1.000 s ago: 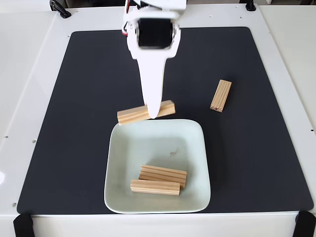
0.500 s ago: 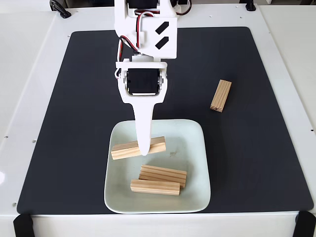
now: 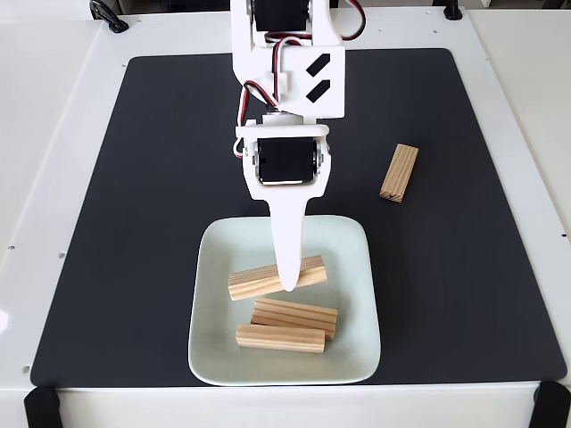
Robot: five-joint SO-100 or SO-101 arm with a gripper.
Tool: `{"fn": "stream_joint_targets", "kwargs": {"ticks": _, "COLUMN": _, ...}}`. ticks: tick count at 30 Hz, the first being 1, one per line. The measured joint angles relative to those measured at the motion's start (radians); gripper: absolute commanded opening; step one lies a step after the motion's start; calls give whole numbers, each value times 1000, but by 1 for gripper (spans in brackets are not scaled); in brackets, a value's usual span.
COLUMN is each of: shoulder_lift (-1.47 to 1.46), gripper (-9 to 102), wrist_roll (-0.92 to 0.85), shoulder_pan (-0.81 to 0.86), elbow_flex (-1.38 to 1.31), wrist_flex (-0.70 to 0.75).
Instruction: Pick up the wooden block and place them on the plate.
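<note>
Arm cut off at the top edge of the fixed view; second finger of the end effector (image 3: pixel 289 283) hidden behind the white blade, so gap hard to judge, yet closed on a wooden block (image 3: pixel 277 277) held over the plate (image 3: pixel 357 294) at lower centre. Middle of that block covered by the fingertip. Below it, two more blocks (image 3: pixel 294 315) (image 3: pixel 280 338) lying in the plate, touching. At right, fourth block (image 3: pixel 399 172) alone on the black mat (image 3: pixel 116 223) atop the white table (image 3: pixel 45 107).
</note>
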Motion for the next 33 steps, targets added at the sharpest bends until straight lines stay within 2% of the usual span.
{"fn": "stream_joint_targets", "kwargs": {"ticks": 8, "shoulder_lift": 0, "gripper": 1, "wrist_roll": 0, "shoulder_pan": 2, "elbow_flex": 0, "wrist_flex": 0}}
{"fn": "stream_joint_targets", "kwargs": {"ticks": 15, "shoulder_lift": 0, "gripper": 17, "wrist_roll": 0, "shoulder_pan": 2, "elbow_flex": 0, "wrist_flex": 0}}
{"fn": "stream_joint_targets", "kwargs": {"ticks": 33, "shoulder_lift": 3, "gripper": 18, "wrist_roll": -66, "shoulder_pan": 0, "elbow_flex": 0, "wrist_flex": 0}}
